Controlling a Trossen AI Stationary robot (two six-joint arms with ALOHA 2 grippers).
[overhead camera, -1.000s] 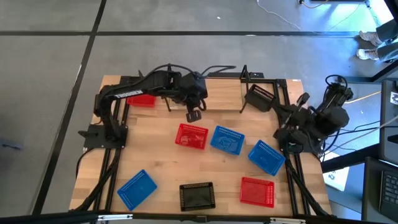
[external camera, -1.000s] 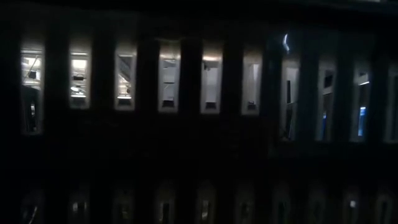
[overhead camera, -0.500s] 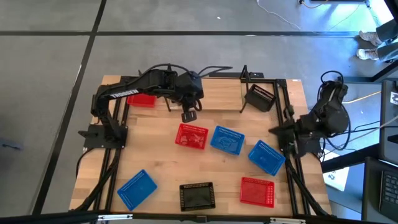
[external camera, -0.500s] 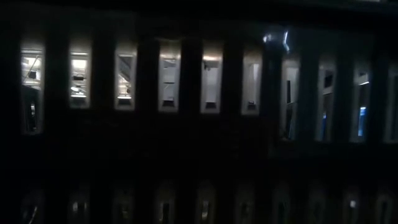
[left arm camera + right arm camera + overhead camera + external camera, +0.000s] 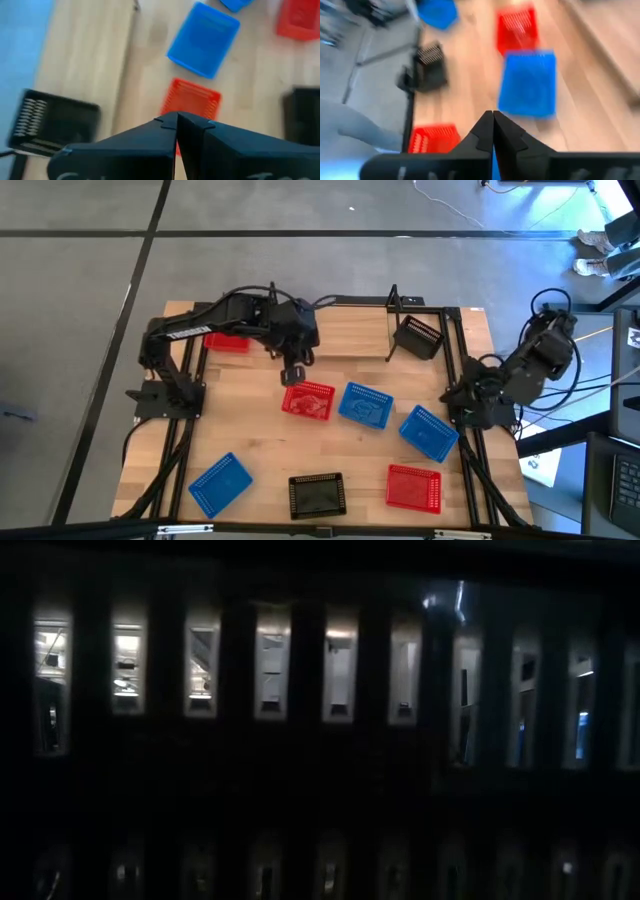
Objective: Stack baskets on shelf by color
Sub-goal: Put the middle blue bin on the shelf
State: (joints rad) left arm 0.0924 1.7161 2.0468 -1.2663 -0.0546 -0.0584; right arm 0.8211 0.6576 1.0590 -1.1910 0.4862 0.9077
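Left gripper (image 5: 292,373), fingers pressed together and empty, hovers just beyond the red basket (image 5: 308,400); descending unopened risks shoving it into the blue basket (image 5: 366,406).

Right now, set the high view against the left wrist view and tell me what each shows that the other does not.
Only the high view shows both arms whole, the right gripper at the table's right edge, a red basket left of the shelf and the front blue basket. Only the left wrist view shows the left gripper up close, shut and empty. Both show the red basket just beyond that gripper, the blue basket next to it, and the tilted black basket.
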